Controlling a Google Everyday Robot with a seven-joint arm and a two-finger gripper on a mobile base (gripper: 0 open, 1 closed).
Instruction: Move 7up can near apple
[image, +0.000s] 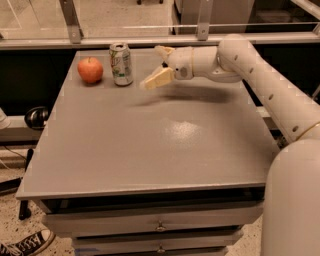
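Observation:
The 7up can (121, 63) stands upright at the back left of the grey table (150, 145), a short gap right of the red-orange apple (90, 70). My gripper (159, 65) is open and empty, hovering above the table just right of the can and clear of it. One finger (157, 79) points down-left, the other (163, 50) points up toward the back edge.
A metal rail and glass partition (150, 30) run behind the table's back edge. My white arm (260, 80) stretches in from the right. Drawers (160, 227) sit under the tabletop. A sneaker (20, 245) is on the floor at the lower left.

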